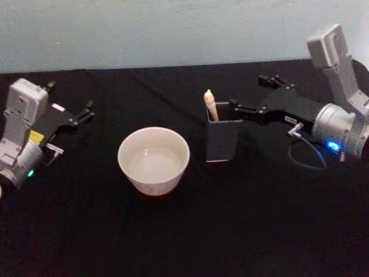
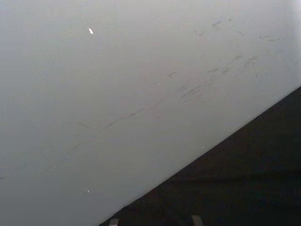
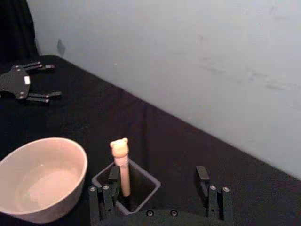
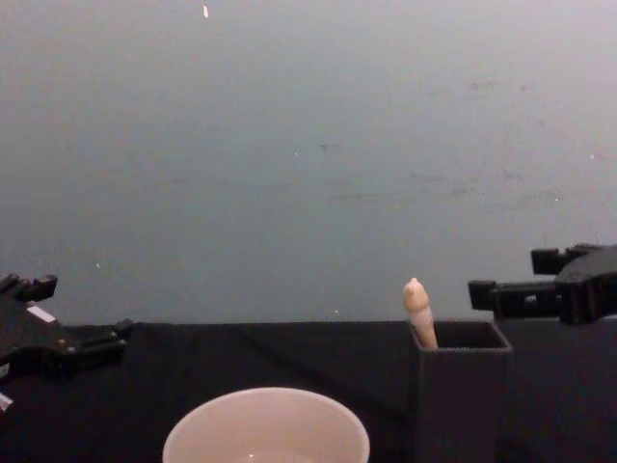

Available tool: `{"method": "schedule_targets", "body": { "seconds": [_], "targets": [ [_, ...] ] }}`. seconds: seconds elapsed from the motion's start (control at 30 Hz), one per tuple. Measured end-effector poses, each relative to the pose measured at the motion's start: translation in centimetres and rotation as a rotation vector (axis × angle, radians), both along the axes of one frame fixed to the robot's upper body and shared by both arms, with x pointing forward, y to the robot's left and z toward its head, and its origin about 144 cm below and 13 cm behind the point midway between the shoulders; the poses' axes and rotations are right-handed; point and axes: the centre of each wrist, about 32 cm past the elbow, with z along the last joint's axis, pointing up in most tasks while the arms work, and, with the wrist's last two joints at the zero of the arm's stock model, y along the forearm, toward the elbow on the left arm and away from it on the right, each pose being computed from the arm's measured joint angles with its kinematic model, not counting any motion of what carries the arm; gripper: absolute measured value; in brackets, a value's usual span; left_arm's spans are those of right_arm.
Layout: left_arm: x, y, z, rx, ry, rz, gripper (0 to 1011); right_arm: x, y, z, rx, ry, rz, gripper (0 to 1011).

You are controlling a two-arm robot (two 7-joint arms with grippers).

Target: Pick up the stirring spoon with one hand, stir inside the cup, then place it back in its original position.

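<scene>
The stirring spoon (image 1: 211,105) stands upright in the dark grey square holder (image 1: 223,139), its peach tip poking above the rim. Left of the holder sits the cream cup (image 1: 153,160). My right gripper (image 1: 249,93) is open just right of and behind the holder, at the height of the handle. In the right wrist view the spoon (image 3: 122,165) rises from the holder (image 3: 141,181) between the fingers of the right gripper (image 3: 157,176), close to one finger (image 3: 113,173). In the chest view the spoon (image 4: 419,311) stands left of the right gripper (image 4: 521,275). My left gripper (image 1: 69,101) rests open at the far left.
A black cloth covers the table (image 1: 184,231), with a pale wall (image 1: 173,29) behind its far edge. The cup (image 4: 265,424) and holder (image 4: 461,391) stand close together mid-table. Open cloth lies in front of them and between the cup and the left arm.
</scene>
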Motion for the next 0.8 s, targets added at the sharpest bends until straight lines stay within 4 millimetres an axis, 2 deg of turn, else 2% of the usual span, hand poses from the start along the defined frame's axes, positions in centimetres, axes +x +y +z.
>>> {"method": "schedule_targets", "body": {
  "seconds": [0.27,0.5,0.8],
  "targets": [
    [0.0,0.0,0.0,0.000,0.000,0.000,1001,-0.2,1.9,0.6,0.000,0.056,-0.021,1000],
    [0.0,0.0,0.0,0.000,0.000,0.000,1001,-0.1,3.8,0.6,-0.004,0.094,-0.035,1000],
    [0.0,0.0,0.0,0.000,0.000,0.000,1001,0.5,5.3,0.2,-0.016,0.095,-0.024,1000]
  ]
}}
